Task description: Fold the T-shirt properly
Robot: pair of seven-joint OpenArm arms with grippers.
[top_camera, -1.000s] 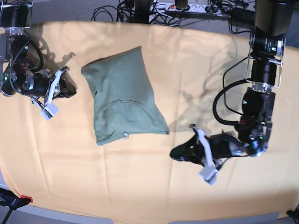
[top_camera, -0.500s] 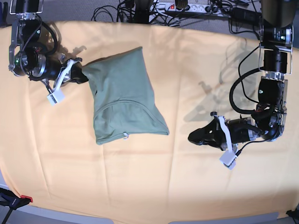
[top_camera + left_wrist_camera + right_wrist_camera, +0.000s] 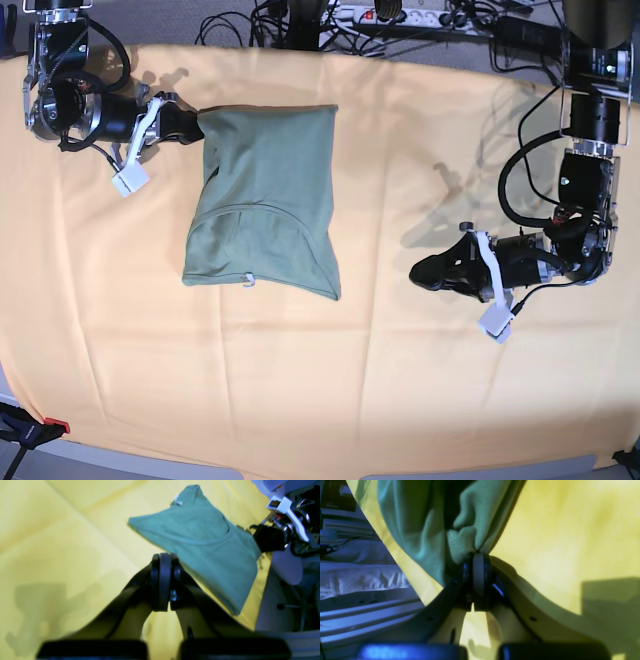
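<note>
The sage-green T-shirt (image 3: 265, 200) lies folded into a compact shape on the yellow-orange table cloth (image 3: 350, 380), collar and white tag (image 3: 247, 281) toward the front. In the base view my right gripper (image 3: 195, 125) is at the shirt's far-left corner, shut on a bunched bit of the fabric. The right wrist view shows the T-shirt (image 3: 425, 517) gathered into the closed tips of the right gripper (image 3: 477, 555). My left gripper (image 3: 418, 272) hovers over bare cloth to the right of the shirt, shut and holding nothing. In the left wrist view the left gripper (image 3: 162, 555) is shut, with the T-shirt (image 3: 207, 547) beyond it.
Cables and a power strip (image 3: 400, 15) run along the table's far edge. A red clamp (image 3: 50, 428) sits at the front-left corner. The table cloth shows creases across its front half.
My right gripper moved in, closed on the shirt's far-left corner and pulled it up and away; the shirt swung, its front edge shifting left. My left gripper drew back to the right.
</note>
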